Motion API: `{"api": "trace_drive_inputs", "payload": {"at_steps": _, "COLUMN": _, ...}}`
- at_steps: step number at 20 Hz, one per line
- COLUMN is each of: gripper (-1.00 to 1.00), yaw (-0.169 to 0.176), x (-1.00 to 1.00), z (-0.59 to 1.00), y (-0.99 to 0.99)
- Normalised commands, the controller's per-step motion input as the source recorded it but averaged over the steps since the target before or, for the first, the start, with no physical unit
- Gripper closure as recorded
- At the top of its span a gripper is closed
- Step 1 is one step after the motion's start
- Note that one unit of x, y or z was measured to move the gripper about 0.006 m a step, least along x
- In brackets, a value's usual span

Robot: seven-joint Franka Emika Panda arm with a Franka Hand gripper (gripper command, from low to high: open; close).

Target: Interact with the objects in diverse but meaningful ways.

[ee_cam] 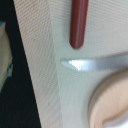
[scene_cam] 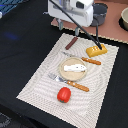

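Note:
My gripper (scene_cam: 70,25) hangs above the far edge of the placemat (scene_cam: 47,70), with nothing seen in it. Its fingers are too blurred to read and one appears at the left edge of the wrist view. Just below it lies the dark reddish-brown sausage stick (scene_cam: 71,43) (ee_cam: 79,22). The yellow ridged bread loaf (scene_cam: 95,50) sits toward the exterior view's right. A white fish-like piece (scene_cam: 75,67) rests on a tan plate (scene_cam: 64,73) (ee_cam: 112,97) mid-mat. The red tomato (scene_cam: 63,94) stands near the mat's front edge.
An orange-handled knife (scene_cam: 85,60), blade (ee_cam: 95,63), lies between sausage and plate. An orange-handled fork (scene_cam: 70,82) lies between plate and tomato. A grey pot (scene_cam: 101,12) and a bowl (scene_cam: 124,19) stand on a brown board at the back right. Black table (scene_cam: 20,45) surrounds the mat.

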Motion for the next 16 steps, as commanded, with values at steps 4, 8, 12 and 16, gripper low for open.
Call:
{"api": "trace_drive_inputs", "payload": {"at_steps": 4, "gripper": -1.00, "yaw": -0.180, "x": 0.64, "z": 0.78, "y": -0.15}}
{"api": "trace_drive_inputs", "payload": {"at_steps": 8, "gripper": -1.00, "yaw": -0.217, "x": 0.59, "z": 0.58, "y": -0.08}}
{"api": "trace_drive_inputs", "payload": {"at_steps": 12, "gripper": -1.00, "yaw": -0.252, "x": 0.51, "z": 0.28, "y": -0.10}}
{"api": "trace_drive_inputs", "payload": {"at_steps": 16, "gripper": -1.00, "yaw": -0.226, "x": 0.61, "z": 0.25, "y": -0.14}}
